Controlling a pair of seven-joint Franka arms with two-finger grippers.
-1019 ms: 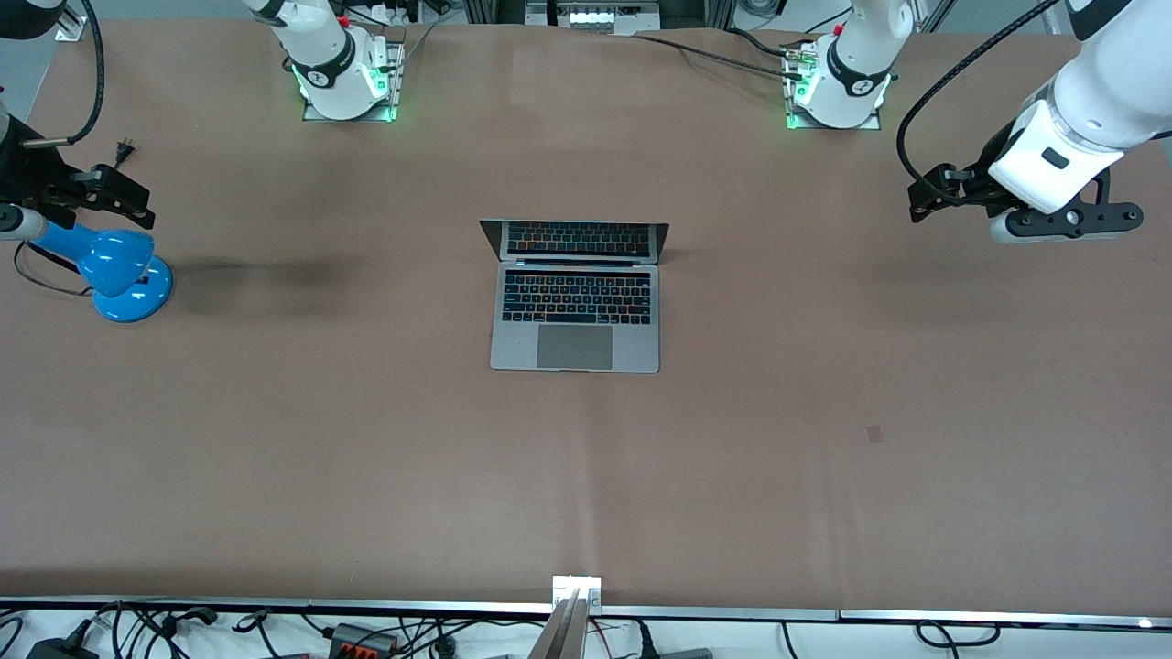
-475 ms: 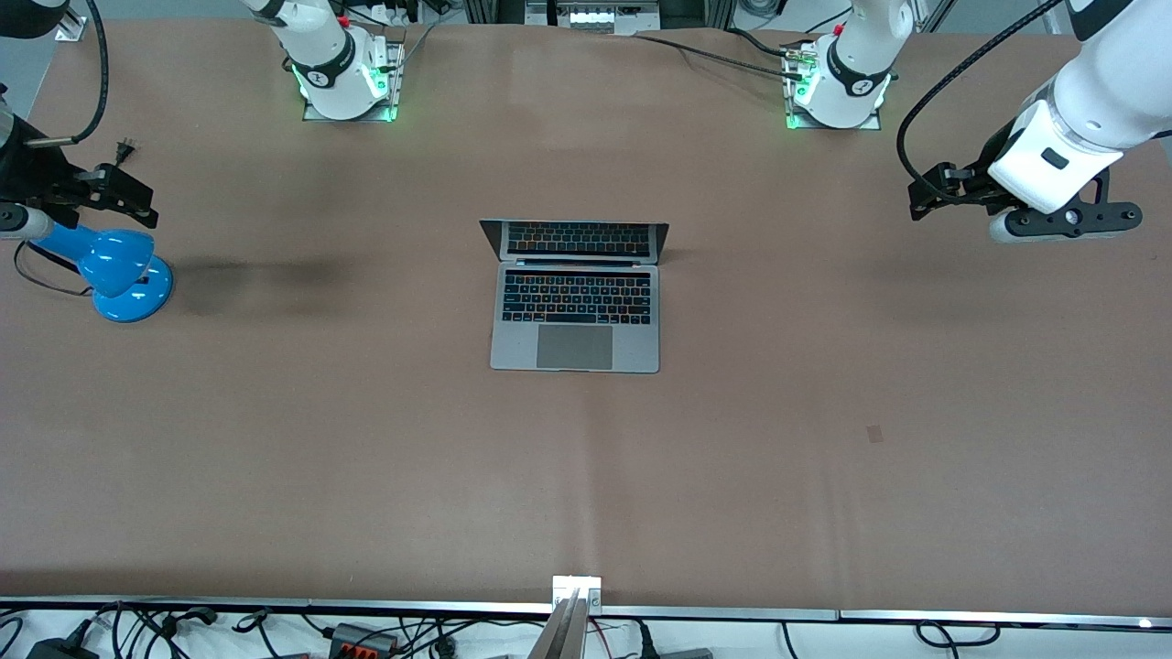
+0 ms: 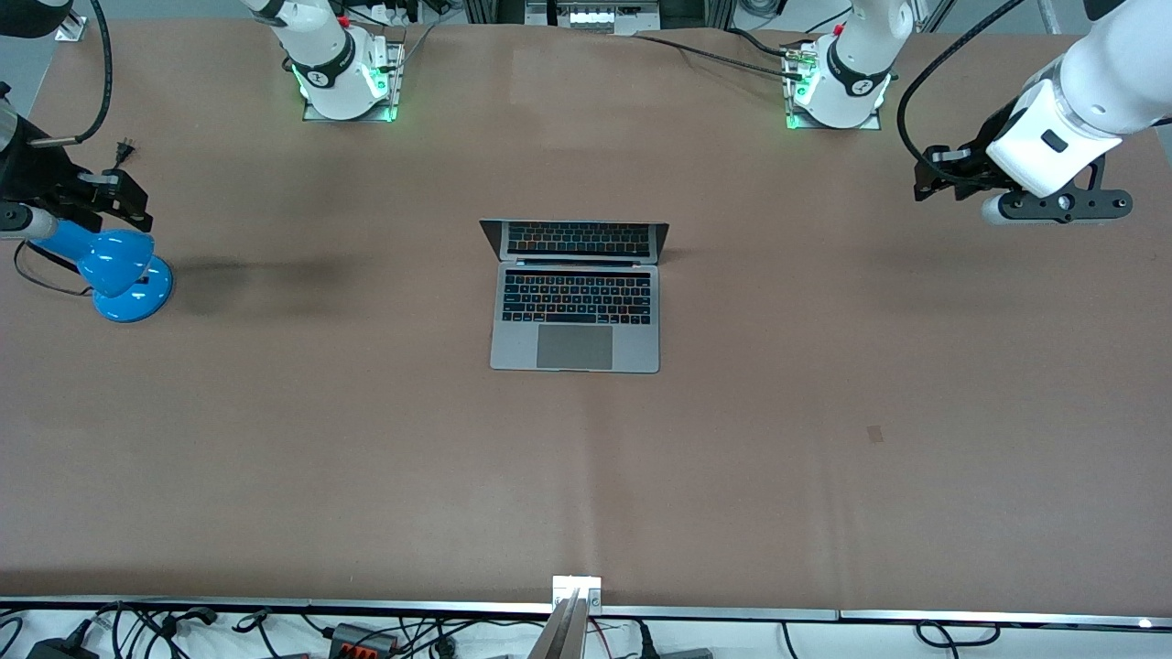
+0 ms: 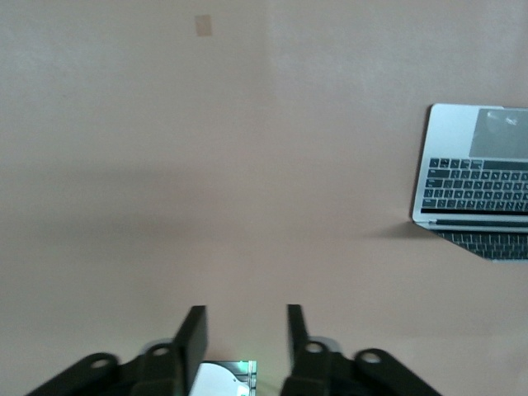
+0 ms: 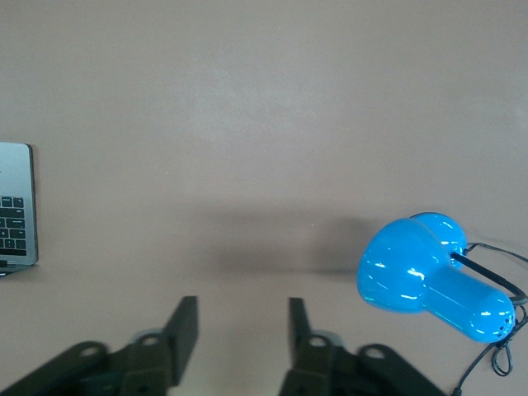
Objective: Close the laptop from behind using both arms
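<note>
slim silver-grey laptop (image 3: 575, 297) sits open mid-tabletop (image 3: 824, 458) — left gripper (image 4: 246, 337) and right gripper (image 5: 242, 330) hover at opposite ends, fingers spread, empty.

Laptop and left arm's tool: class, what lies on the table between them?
Nothing: in the left wrist view only bare brown table separates the left tool from the open laptop.

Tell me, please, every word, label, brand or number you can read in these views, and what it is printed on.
Nothing reads clearly.
Laptop keys: legends too small to read.
Round marks on the arm bases: too small to make out.
Blue lamp: no text shows.
Left gripper and right gripper: no markings show.
</note>
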